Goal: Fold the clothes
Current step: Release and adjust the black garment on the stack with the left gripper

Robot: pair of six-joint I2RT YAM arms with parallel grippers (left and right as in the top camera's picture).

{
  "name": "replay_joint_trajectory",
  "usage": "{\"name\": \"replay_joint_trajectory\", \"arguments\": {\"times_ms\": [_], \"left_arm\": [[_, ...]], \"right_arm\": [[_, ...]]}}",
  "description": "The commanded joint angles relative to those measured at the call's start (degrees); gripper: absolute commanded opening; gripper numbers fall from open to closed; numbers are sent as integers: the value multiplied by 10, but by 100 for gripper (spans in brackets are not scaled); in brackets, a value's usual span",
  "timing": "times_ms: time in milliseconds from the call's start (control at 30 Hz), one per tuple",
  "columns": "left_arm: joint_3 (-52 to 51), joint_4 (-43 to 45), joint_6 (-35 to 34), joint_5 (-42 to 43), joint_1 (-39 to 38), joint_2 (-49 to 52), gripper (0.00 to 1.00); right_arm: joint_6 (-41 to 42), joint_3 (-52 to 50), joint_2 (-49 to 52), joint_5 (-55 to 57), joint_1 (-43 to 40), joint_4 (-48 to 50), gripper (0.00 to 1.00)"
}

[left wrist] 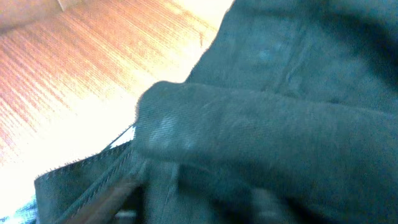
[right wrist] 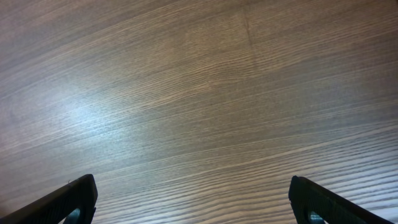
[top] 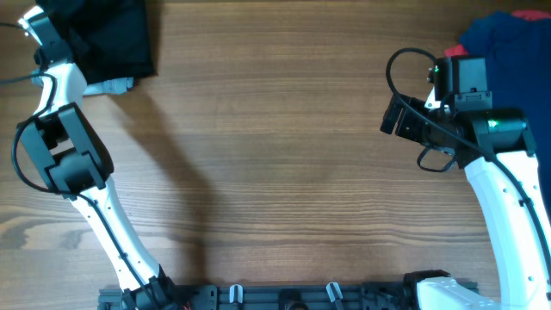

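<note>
Right gripper [right wrist: 191, 190]: fingers [right wrist: 68, 202] spread wide, nothing between them, only bare wooden table [right wrist: 199, 93] below. Fingertips sit at the two lower corners of the right wrist view and are clear of the surface, touching no cloth. From overhead this arm is on the right side of the table, its head turned toward the middle, near the dark blue garment [top: 499, 39] but apart from it.

Left gripper [top: 36, 24]: cannot tell whether the fingers are wide or closed. The left wrist view is filled with dark cloth, very close and blurred, and no fingertip shows clearly. From overhead the gripper is at the far left corner, right at the left edge of the black garment [top: 116, 34]. Whether it has hold of the cloth cannot be told either.

Black garment: folded into a rectangle in the far left corner, with a thick rolled fold across the left wrist view [left wrist: 280, 124] and a stitched hem lower left. A pale strip of cloth [top: 112, 86] pokes out from under its near edge and lies flat on the table.

Dark blue garment: far right corner, partly cut off by the frame. A red garment [top: 535, 13] touches its far side, with only a sliver in view.

The middle of the table shows wood grain.
</note>
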Motion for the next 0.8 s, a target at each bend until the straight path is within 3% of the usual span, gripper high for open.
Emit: {"name": "replay_joint_trajectory", "arguments": {"times_ms": [0,33,200,267,500,667,767], "left_arm": [[9,-48,-9,0,-4,-15,29],[9,-64,-9,0,-10,-26,21],[9,-121,-23,4,-38,-55,14],[9,-111,-24,4,-49,-58,4],[9,-7,-39,-2,-55,-58,4],[9,18,-52,-1,-47,-57,4],[19,35,-56,48,-32,-56,3]], "right_arm": [[8,1,5,12,-1,1,100],[8,1,5,12,-1,1,100],[8,1,5,12,-1,1,100],[8,1,5,12,-1,1,100],[8,1,5,12,-1,1,100],[8,1,5,12,-1,1,100],[8,1,5,12,-1,1,100]]}}
